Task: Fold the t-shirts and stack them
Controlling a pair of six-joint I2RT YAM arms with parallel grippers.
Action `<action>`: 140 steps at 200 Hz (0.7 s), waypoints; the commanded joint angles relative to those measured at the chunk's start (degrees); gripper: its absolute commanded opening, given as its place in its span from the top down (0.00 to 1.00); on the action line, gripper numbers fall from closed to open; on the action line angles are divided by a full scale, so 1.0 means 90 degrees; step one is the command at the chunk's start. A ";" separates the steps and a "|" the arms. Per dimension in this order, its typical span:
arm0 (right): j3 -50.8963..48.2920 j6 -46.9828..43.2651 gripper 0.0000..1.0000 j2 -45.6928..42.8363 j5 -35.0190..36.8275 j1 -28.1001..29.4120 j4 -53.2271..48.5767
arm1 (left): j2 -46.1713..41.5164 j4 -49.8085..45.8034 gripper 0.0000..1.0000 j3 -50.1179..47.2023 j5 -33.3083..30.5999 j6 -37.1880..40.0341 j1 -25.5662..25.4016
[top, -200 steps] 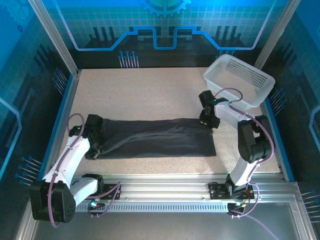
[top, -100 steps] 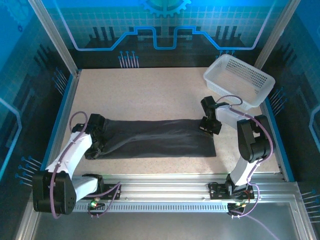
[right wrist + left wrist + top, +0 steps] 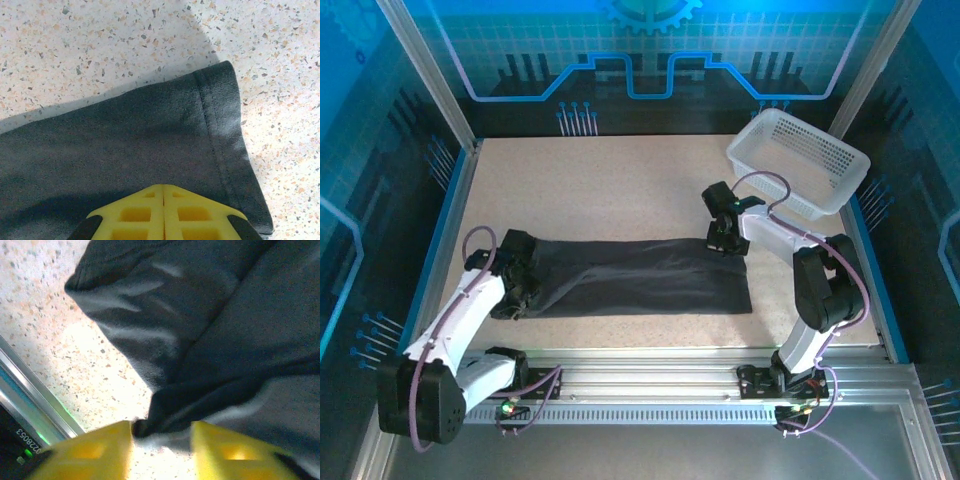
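plain charcoal-black short-sleeved t-shirt [image 3: 640, 280] lies as long flat band across near half of speckled beige tabletop [image 3: 620, 180]; bunched end left, hemmed edge [image 3: 220, 125] right. judged light, limp, matte, not slippery; will sag and crease, so best pinched at corners or hem. left gripper [image 3: 162, 432]: fingers apart, bunched cloth edge between them. right gripper [image 3: 164, 189]: fingers pressed together, nothing between, over cloth just inside hem corner. white perforated plastic basket [image 3: 815, 135] far right, well apart from shirt.

Pale speckled stone-look table top [image 3: 610, 190] in mid-frame. Carries, flat across the lower centre, a long folded dark charcoal cloth t-shirt [image 3: 640, 282]. Holds also, at upper right, well apart, a white perforated plastic basket [image 3: 800, 155].
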 commanded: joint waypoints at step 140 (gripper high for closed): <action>0.0122 -0.0457 0.77 0.0856 -0.2404 -0.1009 0.0368 | 0.5107 0.1572 0.53 0.3956 0.1582 0.3221 0.2534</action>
